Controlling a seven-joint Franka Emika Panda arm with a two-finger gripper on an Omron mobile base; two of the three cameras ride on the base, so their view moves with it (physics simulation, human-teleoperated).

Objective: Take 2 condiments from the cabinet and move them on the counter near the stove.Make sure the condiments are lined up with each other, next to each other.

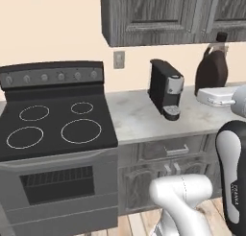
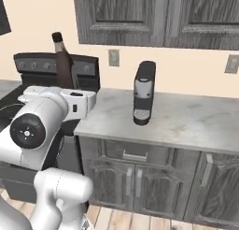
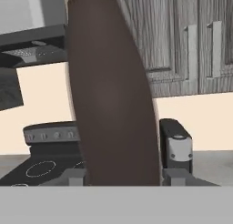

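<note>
My gripper point(image 3: 123, 177) is shut on a dark brown condiment bottle point(image 3: 113, 104), squat-bellied with a narrow neck and dark cap. The bottle point(image 1: 211, 67) rises out of the white hand, held in the air above the counter point(image 1: 139, 117) to the right of the coffee machine. From the right base view the bottle point(image 2: 63, 63) stands in front of the stove's back panel point(image 2: 28, 65). The black stove point(image 1: 53, 124) with its white ring burners lies left of the counter. The grey wood-grain cabinet point(image 1: 153, 14) hangs above with its doors closed.
A black coffee machine point(image 1: 166, 88) stands on the counter near the stove's right edge, also in the right base view point(image 2: 143, 92) and the hand view point(image 3: 175, 143). A wall socket point(image 1: 118, 59) sits behind it. Bare counter point(image 2: 186, 121) stretches right of the machine.
</note>
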